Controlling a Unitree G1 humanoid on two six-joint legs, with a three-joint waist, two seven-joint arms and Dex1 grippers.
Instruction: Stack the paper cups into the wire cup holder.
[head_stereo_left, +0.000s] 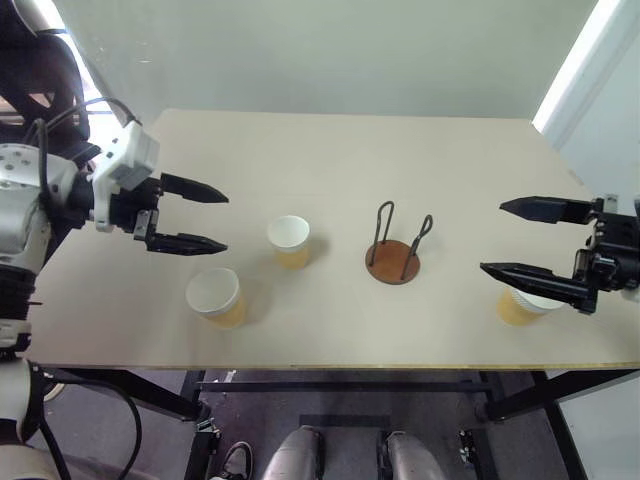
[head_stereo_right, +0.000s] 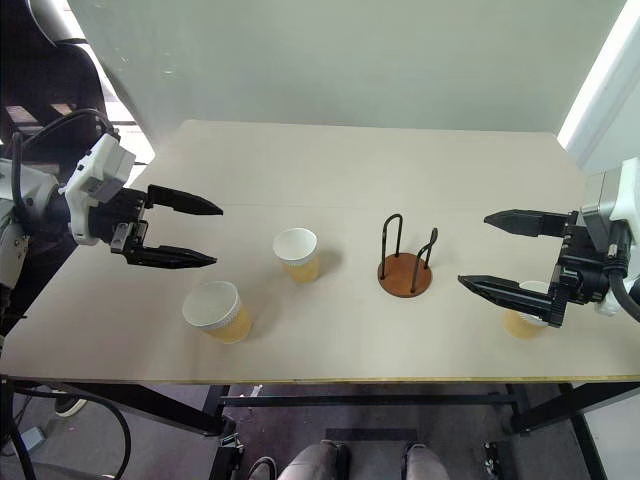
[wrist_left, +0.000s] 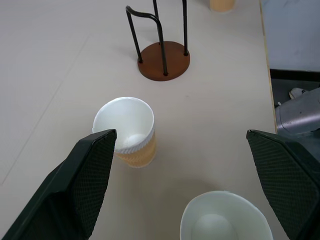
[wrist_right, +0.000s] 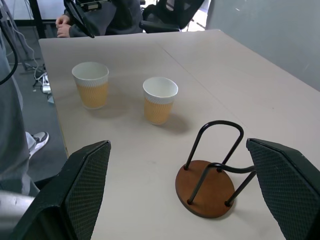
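While the head views are looking down over the table (head_stereo_left: 330, 150), three paper cups are standing upright on it, mouths up and long axes vertical: one near the front edge on the left (head_stereo_left: 216, 296), one just behind and to its right (head_stereo_left: 290, 241), and one far right (head_stereo_left: 522, 303). The wire cup holder (head_stereo_left: 393, 260) is sitting between the middle cup and the right one, disc base flat, its two loops rising straight up (nothing is stacked in it). The left gripper (head_stereo_left: 190, 218) is hovering wide open and empty above the table, pointing toward the middle. The right gripper (head_stereo_left: 520, 240) is also gaping wide, empty, its lower finger passing over the far-right cup.

In the left wrist view, both left cups are showing their white insides between the spread fingers (wrist_left: 75, 190), the holder beyond.

In the right wrist view, the holder is lying nearest between the spread fingers (wrist_right: 82, 190), both cups upright beyond it.
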